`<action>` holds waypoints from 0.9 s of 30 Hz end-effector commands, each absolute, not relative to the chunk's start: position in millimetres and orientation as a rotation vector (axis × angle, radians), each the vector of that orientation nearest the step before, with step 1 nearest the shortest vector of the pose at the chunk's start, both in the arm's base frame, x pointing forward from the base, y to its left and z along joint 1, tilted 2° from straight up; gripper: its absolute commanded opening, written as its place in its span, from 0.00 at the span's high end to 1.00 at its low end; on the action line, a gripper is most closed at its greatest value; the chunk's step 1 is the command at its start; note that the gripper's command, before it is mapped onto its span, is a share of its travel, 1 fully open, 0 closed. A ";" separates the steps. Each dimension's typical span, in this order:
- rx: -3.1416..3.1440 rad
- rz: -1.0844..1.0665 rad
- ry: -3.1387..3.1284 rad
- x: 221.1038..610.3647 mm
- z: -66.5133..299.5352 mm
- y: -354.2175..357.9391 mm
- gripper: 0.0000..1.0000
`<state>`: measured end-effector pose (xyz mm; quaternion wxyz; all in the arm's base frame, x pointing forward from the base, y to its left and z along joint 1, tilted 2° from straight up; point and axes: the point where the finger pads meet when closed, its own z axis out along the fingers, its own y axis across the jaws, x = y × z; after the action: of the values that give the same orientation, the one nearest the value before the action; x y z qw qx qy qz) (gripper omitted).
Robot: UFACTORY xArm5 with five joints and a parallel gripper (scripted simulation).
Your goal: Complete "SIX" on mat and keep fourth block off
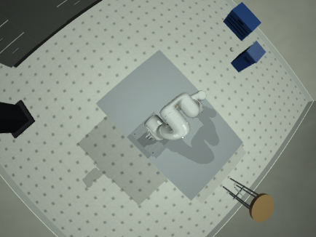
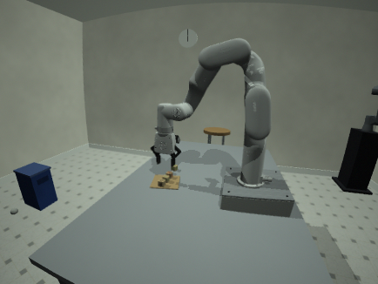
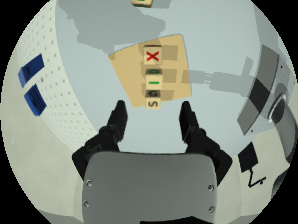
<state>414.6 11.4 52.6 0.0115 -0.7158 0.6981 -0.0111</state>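
Note:
A tan mat [image 3: 125, 68] [image 2: 173, 185] lies on the grey table [image 2: 174, 231] [image 1: 149, 80]. Three blocks lie on it in a straight row: a red X block [image 3: 153, 55], a green I block [image 3: 154, 82] and an S block [image 3: 152, 102]. In the exterior view the row [image 2: 165, 178] is small and its letters are unreadable. A fourth block with a green "6" [image 2: 174, 167] lies off the mat on the table. My gripper [image 3: 153, 108] [image 2: 165, 159] is open and empty, hanging above the S end of the row with nothing between the fingers. In the top view the arm hides the blocks.
The robot's base pedestal [image 2: 254, 198] stands on the table to the right of the mat. Two blue boxes [image 1: 242, 19] [image 1: 248, 56] and a round stool [image 1: 261, 207] [image 2: 216, 131] stand on the floor. A black cabinet [image 2: 358, 158] stands at the far right.

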 end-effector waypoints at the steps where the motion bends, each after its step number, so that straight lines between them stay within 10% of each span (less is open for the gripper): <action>1: -2.230 -0.039 2.175 416.0 54.6 11.4 0.00; 27: -2.230 -0.039 2.175 415.4 68.4 11.5 0.00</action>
<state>414.7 11.4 61.2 0.0119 -0.7158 0.6981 -0.0116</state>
